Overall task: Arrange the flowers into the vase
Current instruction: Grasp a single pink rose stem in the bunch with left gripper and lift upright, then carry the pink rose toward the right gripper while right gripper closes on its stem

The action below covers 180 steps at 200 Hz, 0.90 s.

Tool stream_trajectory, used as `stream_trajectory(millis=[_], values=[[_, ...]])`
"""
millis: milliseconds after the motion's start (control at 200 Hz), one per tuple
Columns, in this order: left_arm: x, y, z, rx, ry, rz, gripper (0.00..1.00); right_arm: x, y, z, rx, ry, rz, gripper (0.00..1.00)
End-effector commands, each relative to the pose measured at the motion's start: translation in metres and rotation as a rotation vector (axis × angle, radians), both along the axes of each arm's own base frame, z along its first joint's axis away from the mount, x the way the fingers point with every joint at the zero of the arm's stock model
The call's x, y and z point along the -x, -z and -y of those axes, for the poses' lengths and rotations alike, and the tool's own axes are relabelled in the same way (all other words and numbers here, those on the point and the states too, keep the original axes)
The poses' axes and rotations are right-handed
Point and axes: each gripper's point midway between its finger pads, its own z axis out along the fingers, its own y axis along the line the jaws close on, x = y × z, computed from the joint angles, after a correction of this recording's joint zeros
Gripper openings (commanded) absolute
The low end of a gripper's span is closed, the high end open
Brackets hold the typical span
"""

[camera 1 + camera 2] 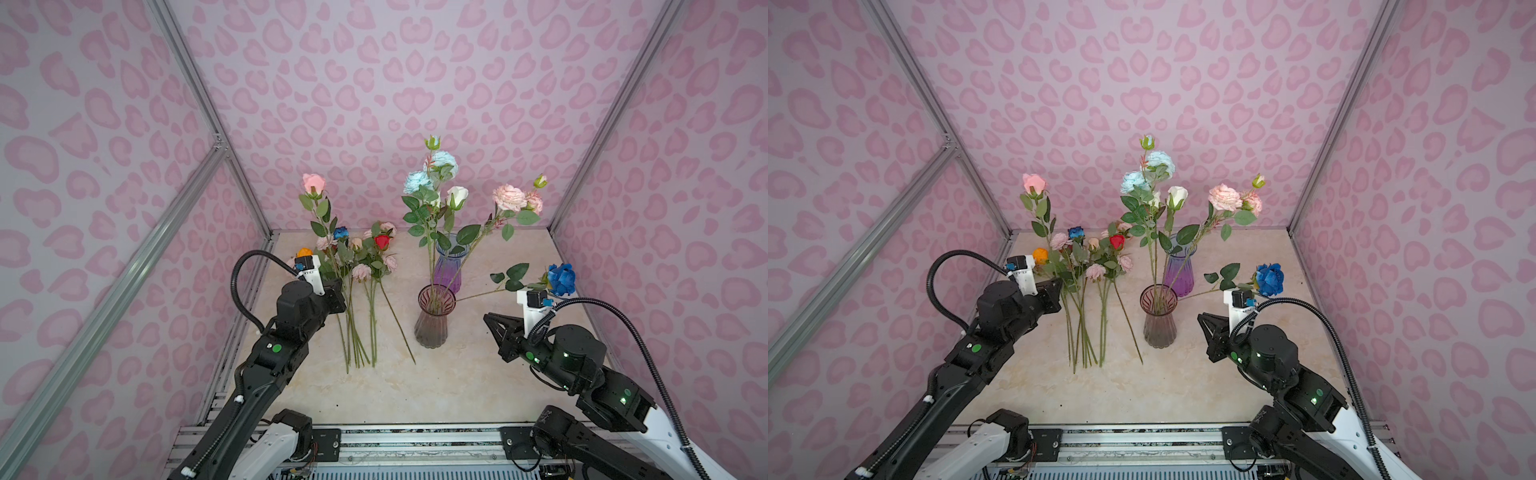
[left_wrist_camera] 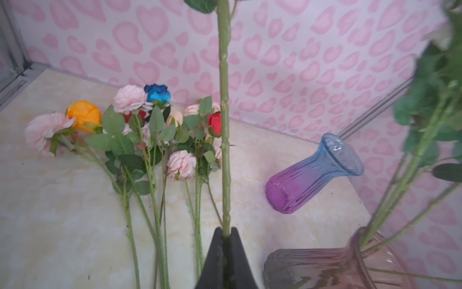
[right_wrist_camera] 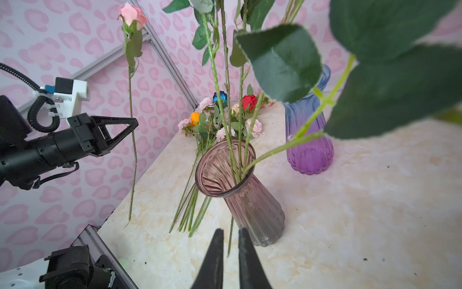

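Pink rose [image 1: 313,183] upright in left claw [image 2: 226,230]

Robot test cell, dressed as a set.
A small booth is seen here: aluminium profile posts [image 1: 198,99] are fitted with panels [image 1: 374,83] printed in pink hearts, a marble-look tabletop [image 1: 457,382] is boxed in on three sides, and a left arm [image 1: 266,365] and right arm [image 1: 582,361], cabled, are mounted on a slotted rail [image 1: 415,436] along the near edge.
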Motion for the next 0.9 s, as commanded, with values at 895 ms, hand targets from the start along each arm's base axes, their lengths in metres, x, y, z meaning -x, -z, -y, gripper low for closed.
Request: stream_trajectory(millis=[895], values=[[0.107,-0.114,0.157,-0.03,0.67,0.475,0.03,0.023,-0.102,-0.051,-0.093,-0.268,0.194,0.38]])
